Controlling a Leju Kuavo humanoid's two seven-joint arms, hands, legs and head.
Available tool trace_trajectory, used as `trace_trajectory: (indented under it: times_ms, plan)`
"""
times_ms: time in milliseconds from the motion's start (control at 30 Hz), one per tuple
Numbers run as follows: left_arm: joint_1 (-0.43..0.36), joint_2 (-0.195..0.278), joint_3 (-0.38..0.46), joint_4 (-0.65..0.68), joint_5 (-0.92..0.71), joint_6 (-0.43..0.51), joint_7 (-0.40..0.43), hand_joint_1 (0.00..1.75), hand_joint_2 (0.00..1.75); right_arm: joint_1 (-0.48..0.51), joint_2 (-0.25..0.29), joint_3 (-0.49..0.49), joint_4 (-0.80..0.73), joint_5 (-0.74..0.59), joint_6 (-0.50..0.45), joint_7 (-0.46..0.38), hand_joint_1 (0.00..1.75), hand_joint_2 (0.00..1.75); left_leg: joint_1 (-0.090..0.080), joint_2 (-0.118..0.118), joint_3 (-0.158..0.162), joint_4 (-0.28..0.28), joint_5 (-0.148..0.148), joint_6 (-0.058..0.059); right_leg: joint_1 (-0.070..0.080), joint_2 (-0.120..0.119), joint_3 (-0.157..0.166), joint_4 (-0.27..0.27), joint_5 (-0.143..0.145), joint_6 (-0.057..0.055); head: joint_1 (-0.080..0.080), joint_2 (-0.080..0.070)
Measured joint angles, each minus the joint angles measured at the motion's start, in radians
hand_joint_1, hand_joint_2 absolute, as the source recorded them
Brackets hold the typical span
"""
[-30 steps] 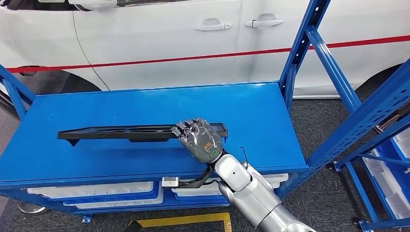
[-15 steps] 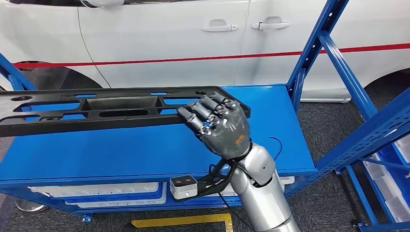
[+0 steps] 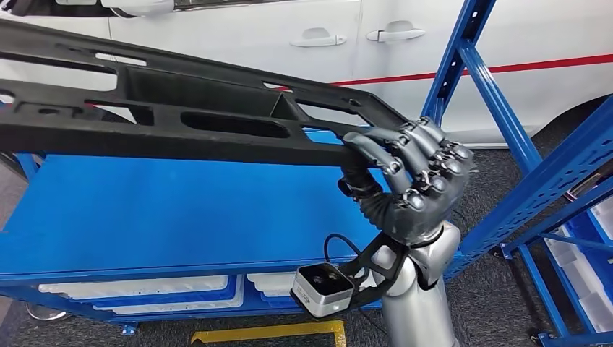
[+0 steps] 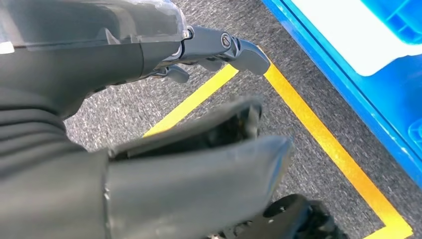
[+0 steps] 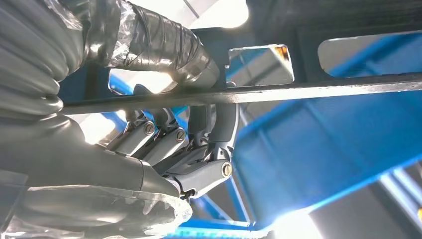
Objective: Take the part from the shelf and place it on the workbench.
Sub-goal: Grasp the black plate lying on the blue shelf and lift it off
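Right hand [image 3: 408, 184] is gripping the long black part [image 3: 181, 108] at its near end, fingers [image 3: 394, 155] wrapping over the edge, thumb underneath. Part is hanging in the air above the blue shelf [image 3: 181, 210], off its surface, stretching out to the left past the frame edge. Left hand [image 4: 149, 149] is hanging over grey carpet with yellow tape [image 4: 318, 134], fingers apart, holding nothing. White car [image 3: 289, 43] is sitting behind the shelf.

- Part [image 3: 181, 108] in my right hand [image 3: 408, 184]: matte black.
- My right hand: dark grey.
- Shelf [image 3: 181, 210] below the part: bright blue.
- Car [image 3: 238, 43] behind the shelf: white, red stripe.
- Floor tape [image 4: 318, 129] near the shelf: yellow.
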Motion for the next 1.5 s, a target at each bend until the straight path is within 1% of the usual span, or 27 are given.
trace_trajectory:
  times_ms: [33, 67, 133, 167, 267, 333, 433, 467, 500, 533, 600, 667, 767, 833, 933, 967, 1000, 1033, 1100, 1133, 1200, 1267, 1333, 1367, 1433, 1467, 1500]
  plan:
    - [0.001, 0.000, 0.000, 0.000, 0.000, 0.001, 0.000, 0.00, 1.75, 0.002, 0.000, 0.000, -0.015, -0.010, 0.000, 0.000, 1.75, 1.75, 0.000, 0.000, 0.020, -0.043, 0.031, 0.003, 0.001, 0.001, 0.002, 0.000, -0.001, 0.000, 0.000, 0.000]
    - [0.001, 0.000, 0.000, 0.000, 0.000, 0.002, -0.001, 0.00, 1.75, 0.004, 0.001, 0.000, -0.028, -0.018, 0.000, 0.000, 1.75, 1.75, 0.000, 0.000, 0.053, -0.111, 0.068, 0.008, 0.001, 0.001, 0.005, 0.000, -0.002, 0.000, 0.000, 0.000]
    - [0.000, 0.000, -0.001, 0.000, 0.000, 0.003, -0.002, 0.00, 1.75, 0.004, 0.002, 0.000, -0.049, -0.025, 0.001, 0.000, 1.75, 1.75, -0.005, -0.001, 0.110, -0.228, 0.108, 0.016, 0.003, 0.002, 0.006, 0.000, -0.003, 0.004, 0.000, 0.000]
    - [0.000, 0.000, -0.001, 0.000, 0.000, 0.003, -0.002, 0.00, 1.75, 0.004, 0.002, 0.000, -0.056, -0.027, 0.001, 0.000, 1.75, 1.75, -0.009, -0.001, 0.124, -0.257, 0.113, 0.019, 0.003, 0.003, 0.006, -0.001, -0.003, 0.008, 0.000, 0.000]
    - [0.001, 0.001, -0.001, 0.000, -0.001, 0.004, -0.002, 0.00, 1.75, 0.005, 0.002, 0.000, -0.071, -0.029, 0.002, 0.000, 1.75, 1.75, -0.013, -0.001, 0.132, -0.278, 0.117, 0.032, 0.000, 0.003, 0.007, -0.004, -0.001, 0.023, 0.000, 0.000]
    - [0.002, 0.002, -0.002, 0.000, -0.003, 0.005, -0.002, 0.00, 1.75, 0.004, 0.001, 0.000, -0.080, -0.038, 0.002, 0.000, 1.75, 1.75, -0.009, 0.000, 0.141, -0.298, 0.128, 0.046, 0.001, 0.002, -0.007, 0.031, -0.029, 0.031, 0.001, 0.000]
    - [0.002, 0.002, -0.003, 0.000, -0.008, 0.007, -0.003, 0.00, 1.75, 0.007, 0.000, -0.001, -0.086, -0.063, 0.002, 0.000, 1.75, 1.75, -0.008, 0.002, 0.143, -0.305, 0.132, 0.056, 0.000, 0.002, -0.085, 0.196, -0.114, 0.037, 0.001, 0.000]
    - [0.003, 0.002, -0.003, 0.000, -0.010, 0.009, -0.003, 0.00, 1.75, 0.009, 0.000, -0.002, -0.086, -0.070, 0.002, 0.000, 1.75, 1.75, -0.008, 0.002, 0.143, -0.304, 0.132, 0.056, -0.002, 0.002, -0.106, 0.238, -0.124, 0.039, 0.001, 0.000]
    - [0.004, 0.002, -0.003, 0.000, -0.013, 0.012, -0.003, 0.00, 1.75, 0.011, -0.001, -0.003, -0.086, -0.075, 0.002, 0.000, 1.75, 1.75, -0.008, 0.002, 0.143, -0.302, 0.131, 0.055, -0.004, 0.001, -0.112, 0.248, -0.116, 0.042, 0.001, 0.000]
    - [0.005, 0.002, -0.005, 0.000, -0.016, 0.017, -0.002, 0.00, 1.75, 0.012, -0.001, -0.004, -0.086, -0.079, 0.002, 0.000, 1.75, 1.75, -0.007, 0.001, 0.143, -0.299, 0.129, 0.053, -0.007, 0.001, -0.099, 0.220, -0.090, 0.044, 0.001, 0.000]
    - [0.007, 0.001, -0.010, 0.000, -0.025, 0.031, -0.001, 0.00, 1.75, 0.013, -0.001, -0.005, -0.086, -0.083, 0.002, 0.000, 1.75, 1.75, -0.006, -0.001, 0.141, -0.287, 0.121, 0.045, -0.011, -0.001, -0.038, 0.098, -0.029, 0.045, 0.001, 0.000]
    - [0.007, 0.001, -0.015, 0.000, -0.023, 0.038, 0.000, 0.00, 1.75, 0.013, -0.001, -0.005, -0.087, -0.086, 0.002, 0.000, 1.75, 1.75, -0.008, -0.002, 0.135, -0.272, 0.112, 0.034, -0.011, 0.001, 0.001, 0.016, -0.004, 0.040, 0.000, 0.000]
    - [0.007, 0.001, -0.016, 0.000, -0.012, 0.042, -0.001, 0.00, 1.75, 0.014, -0.001, -0.005, -0.088, -0.088, 0.003, 0.000, 1.75, 1.75, -0.006, -0.002, 0.131, -0.267, 0.108, 0.020, -0.006, 0.004, 0.003, 0.003, -0.004, 0.023, 0.000, 0.000]
    - [0.007, 0.001, -0.016, 0.000, -0.010, 0.042, -0.001, 0.00, 1.75, 0.014, 0.000, -0.005, -0.088, -0.086, 0.003, 0.000, 1.75, 1.75, -0.003, -0.001, 0.118, -0.235, 0.083, 0.010, -0.009, 0.002, 0.006, -0.002, -0.001, 0.013, 0.000, 0.000]
    - [0.008, 0.000, -0.016, 0.000, -0.009, 0.037, -0.003, 0.00, 1.75, 0.014, 0.000, -0.005, -0.087, -0.055, 0.003, 0.000, 1.75, 1.75, 0.002, 0.000, 0.042, -0.067, -0.003, -0.001, -0.008, -0.002, 0.007, -0.004, -0.001, 0.005, 0.000, 0.000]
    - [0.010, 0.000, -0.016, 0.000, -0.009, 0.035, -0.004, 0.00, 1.75, 0.013, -0.001, -0.005, -0.087, -0.029, 0.003, -0.001, 1.75, 1.75, 0.002, 0.000, 0.017, -0.017, -0.018, -0.002, -0.006, -0.003, 0.007, -0.004, -0.001, 0.004, 0.000, 0.000]
    - [0.011, 0.000, -0.016, 0.000, -0.009, 0.034, -0.005, 0.00, 1.75, 0.013, -0.001, -0.005, -0.087, 0.005, 0.003, -0.001, 1.75, 1.75, 0.002, 0.000, 0.008, 0.001, -0.014, -0.002, -0.006, -0.002, 0.007, -0.004, -0.001, 0.004, 0.000, 0.000]
    - [0.012, 0.000, -0.016, 0.000, -0.009, 0.033, -0.007, 0.00, 1.75, 0.011, -0.001, -0.005, -0.087, 0.044, 0.003, -0.001, 1.75, 1.75, 0.002, 0.000, 0.015, -0.017, 0.007, 0.001, -0.005, -0.002, 0.008, -0.003, -0.001, 0.004, 0.000, 0.000]
    - [0.011, 0.000, -0.016, 0.000, -0.009, 0.032, -0.010, 0.00, 1.75, 0.002, -0.004, -0.003, -0.087, 0.120, 0.003, -0.001, 1.75, 1.75, 0.001, 0.000, 0.071, -0.140, 0.075, 0.009, -0.005, -0.002, 0.010, -0.004, -0.001, 0.004, 0.000, 0.000]
    - [0.010, 0.000, -0.016, 0.000, -0.009, 0.031, -0.012, 0.00, 1.75, -0.005, -0.007, -0.001, -0.087, 0.149, 0.003, -0.001, 1.75, 1.75, -0.002, 0.000, 0.101, -0.203, 0.097, 0.013, -0.003, -0.001, 0.009, -0.003, -0.001, 0.007, 0.000, 0.000]
    - [0.009, 0.000, -0.016, 0.000, -0.008, 0.029, -0.014, 0.00, 1.75, -0.018, -0.014, 0.004, -0.087, 0.196, 0.003, -0.001, 1.75, 1.75, -0.007, -0.001, 0.128, -0.267, 0.111, 0.020, -0.002, -0.002, 0.007, -0.005, 0.001, 0.015, 0.000, 0.000]
    - [0.011, 0.001, -0.016, 0.000, -0.006, 0.026, -0.014, 0.00, 1.75, -0.026, -0.022, 0.011, -0.085, 0.233, 0.003, 0.000, 1.75, 1.75, -0.009, -0.002, 0.131, -0.276, 0.116, 0.029, -0.003, -0.002, 0.006, -0.009, 0.004, 0.026, 0.000, 0.000]
    - [0.013, 0.000, -0.016, 0.000, -0.001, 0.023, -0.016, 0.00, 1.75, -0.035, -0.032, 0.017, -0.084, 0.257, 0.003, 0.000, 1.75, 1.75, -0.006, -0.001, 0.136, -0.291, 0.126, 0.041, -0.004, -0.002, -0.001, 0.010, -0.013, 0.034, 0.001, 0.000]
    - [0.013, 0.000, -0.016, 0.000, 0.002, 0.022, -0.017, 0.00, 1.75, -0.039, -0.037, 0.019, -0.084, 0.263, 0.003, 0.000, 1.75, 1.75, -0.004, -0.001, 0.139, -0.297, 0.129, 0.047, -0.005, -0.002, -0.017, 0.046, -0.037, 0.037, 0.001, 0.000]
    - [0.013, -0.001, -0.016, 0.000, 0.004, 0.021, -0.018, 0.00, 1.75, -0.045, -0.046, 0.022, -0.083, 0.267, 0.003, 0.000, 1.75, 1.75, -0.006, 0.000, 0.138, -0.298, 0.130, 0.053, -0.005, -0.002, -0.072, 0.166, -0.100, 0.040, 0.001, 0.000]
    - [0.013, -0.001, -0.016, 0.000, 0.004, 0.020, -0.018, 0.00, 1.75, -0.046, -0.050, 0.023, -0.083, 0.268, 0.003, 0.000, 1.75, 1.75, -0.007, 0.000, 0.138, -0.297, 0.130, 0.055, -0.006, -0.002, -0.099, 0.222, -0.120, 0.041, 0.000, 0.000]
    - [0.014, -0.001, -0.016, 0.000, 0.005, 0.020, -0.018, 0.00, 1.75, -0.046, -0.054, 0.023, -0.082, 0.268, 0.003, 0.000, 1.75, 1.75, -0.008, 0.000, 0.138, -0.295, 0.129, 0.055, -0.006, -0.002, -0.113, 0.252, -0.123, 0.042, 0.001, 0.000]
